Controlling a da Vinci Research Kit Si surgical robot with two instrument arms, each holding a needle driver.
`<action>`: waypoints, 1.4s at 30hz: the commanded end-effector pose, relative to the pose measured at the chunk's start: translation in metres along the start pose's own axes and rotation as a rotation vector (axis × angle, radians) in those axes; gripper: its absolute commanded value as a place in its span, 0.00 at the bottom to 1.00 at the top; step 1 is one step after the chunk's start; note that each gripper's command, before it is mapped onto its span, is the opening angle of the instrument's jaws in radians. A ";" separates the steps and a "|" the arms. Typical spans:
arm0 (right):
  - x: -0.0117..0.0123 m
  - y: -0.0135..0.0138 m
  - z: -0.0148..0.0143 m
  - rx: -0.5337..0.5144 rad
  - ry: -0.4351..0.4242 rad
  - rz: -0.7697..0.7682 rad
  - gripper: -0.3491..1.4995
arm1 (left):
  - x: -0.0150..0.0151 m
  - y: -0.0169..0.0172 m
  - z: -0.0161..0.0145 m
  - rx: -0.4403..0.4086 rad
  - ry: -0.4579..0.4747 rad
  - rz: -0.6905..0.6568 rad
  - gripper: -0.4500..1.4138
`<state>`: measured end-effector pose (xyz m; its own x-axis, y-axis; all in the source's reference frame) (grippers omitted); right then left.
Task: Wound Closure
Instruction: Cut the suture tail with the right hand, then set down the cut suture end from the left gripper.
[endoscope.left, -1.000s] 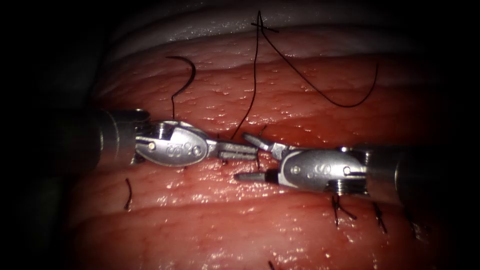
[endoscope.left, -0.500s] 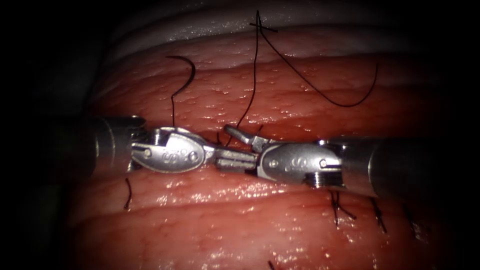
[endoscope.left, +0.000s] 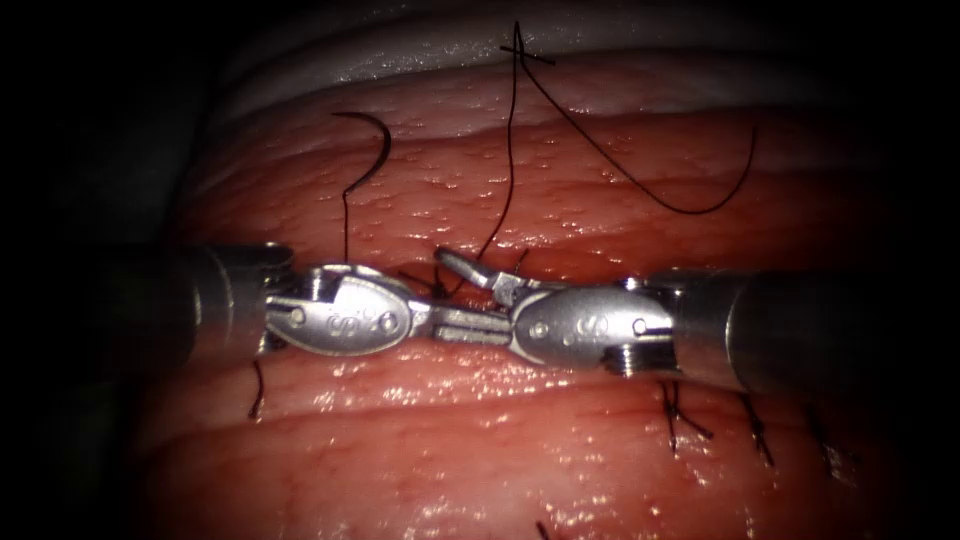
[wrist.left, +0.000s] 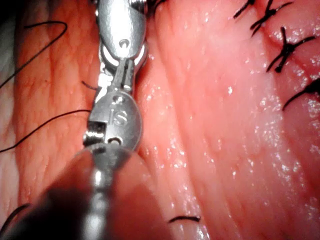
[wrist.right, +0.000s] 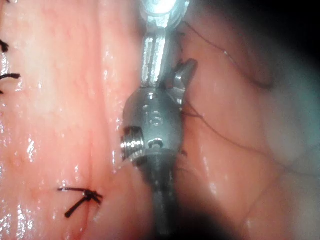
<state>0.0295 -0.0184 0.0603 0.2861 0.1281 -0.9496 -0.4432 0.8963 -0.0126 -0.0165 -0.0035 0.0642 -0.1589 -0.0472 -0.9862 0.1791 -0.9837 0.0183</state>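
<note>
My right tool has slid left over the last second until its body meets my left tool at the cut, its jaws spread with one raised against the thread. My left jaws lie pressed together; what they pinch I cannot tell. Beyond, the needle lies free on the tissue, so neither tool holds it.

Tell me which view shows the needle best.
Endoscope view: the needle lies whole on the tissue above the left claw, held by neither claw, thread trailing down. Only part of it shows in the left wrist view.
</note>
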 end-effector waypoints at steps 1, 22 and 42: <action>-0.0003 -0.0004 0.0006 -0.015 -0.016 0.007 0.00 | -0.0004 -0.0001 0.0005 -0.001 0.001 0.002 0.00; 0.0009 0.0017 -0.0090 0.017 0.007 -0.058 0.99 | 0.0033 0.0088 -0.0045 0.002 -0.040 -0.117 0.00; 0.0013 0.0021 -0.0112 -0.023 -0.005 -0.067 0.93 | -0.0027 0.0129 -0.0077 0.036 -0.159 -0.513 0.70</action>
<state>0.0188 -0.0211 0.0550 0.3244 0.0709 -0.9433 -0.4436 0.8922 -0.0854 -0.0056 -0.0145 0.0649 -0.3652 0.4190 -0.8313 0.0040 -0.8923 -0.4515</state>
